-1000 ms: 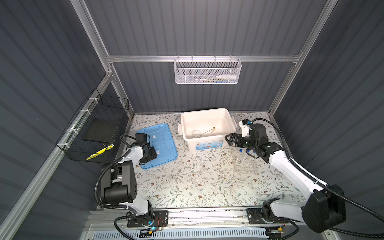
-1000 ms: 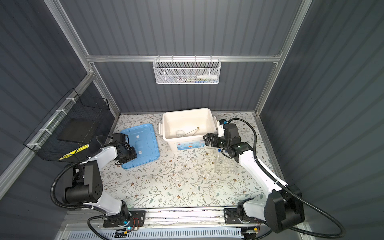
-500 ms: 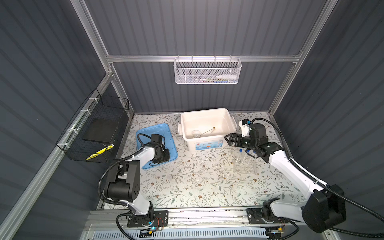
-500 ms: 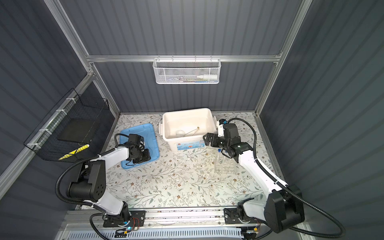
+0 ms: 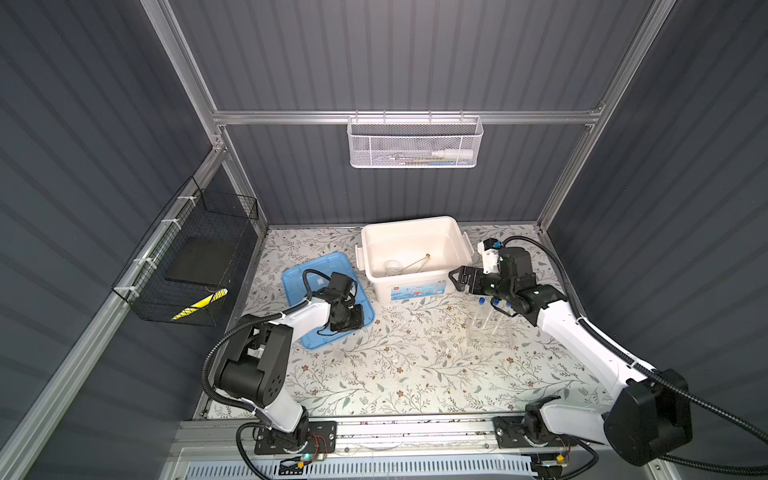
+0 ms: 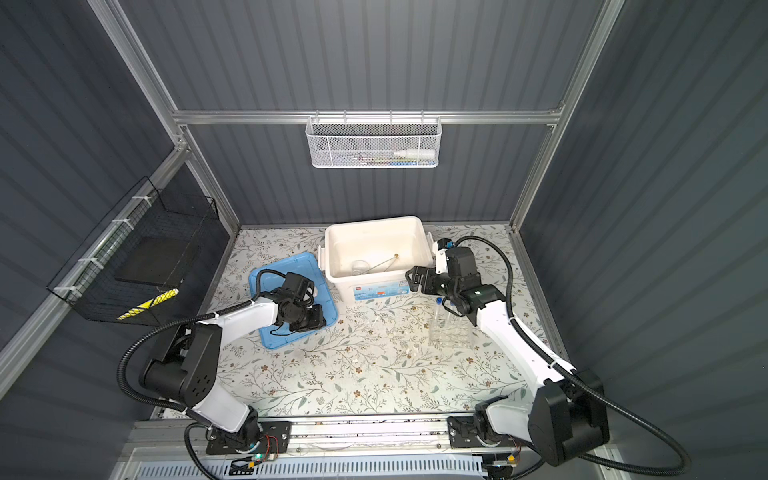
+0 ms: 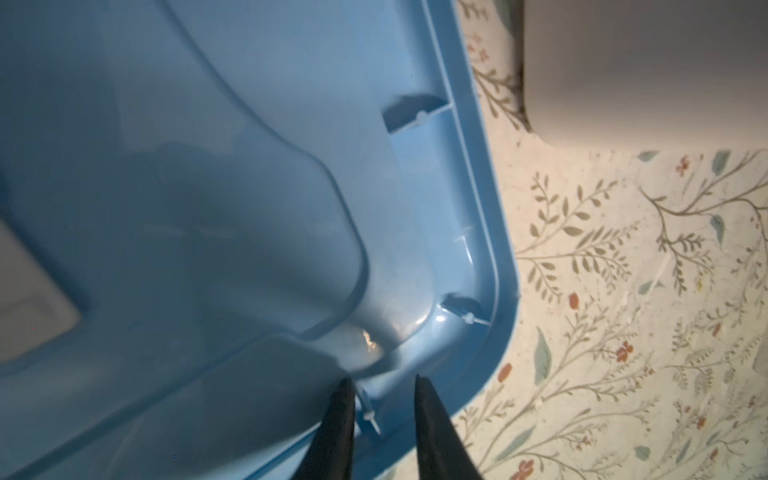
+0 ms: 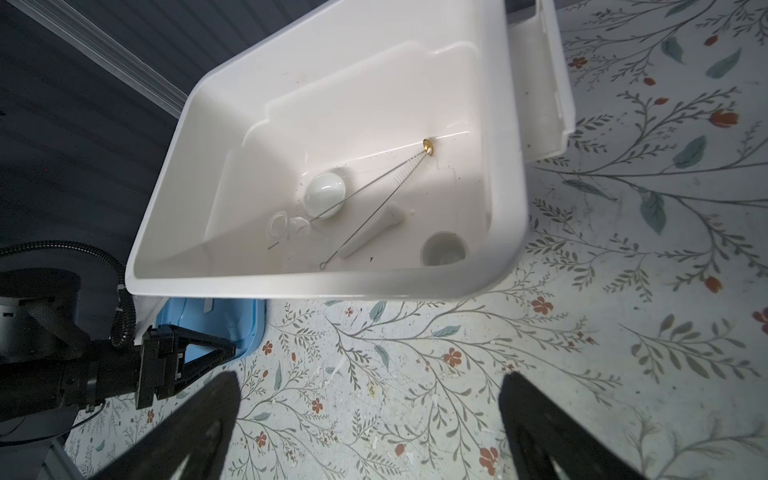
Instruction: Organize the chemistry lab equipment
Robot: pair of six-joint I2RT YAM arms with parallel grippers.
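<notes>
My left gripper (image 5: 354,322) (image 7: 384,380) hovers low over the near right corner of the blue lid (image 5: 316,274) (image 7: 208,166). Its jaws stand narrow with a rib of the lid's rim between them, and a grip is not clear. My right gripper (image 5: 462,279) (image 8: 370,386) is wide open and holds nothing, just right of the white tub (image 5: 409,226). In the tub (image 8: 332,286) lie a round clear vessel (image 8: 325,195), two thin rods (image 8: 374,183), a white pestle (image 8: 372,228), a small white bowl (image 8: 444,248) and a small clear beaker (image 8: 282,224). Blue-capped test tubes (image 5: 482,300) stand in the clear rack (image 5: 488,334).
A white mesh basket (image 5: 415,143) with a white bottle hangs on the back wall. On the left wall hangs a black wire basket (image 5: 195,257). The floral table (image 5: 395,374) lies between the arms, and my right arm reaches over the rack.
My left gripper has swept right across the blue lid, from its left edge to its near right corner, and its jaws have narrowed. My right arm has not moved.
</notes>
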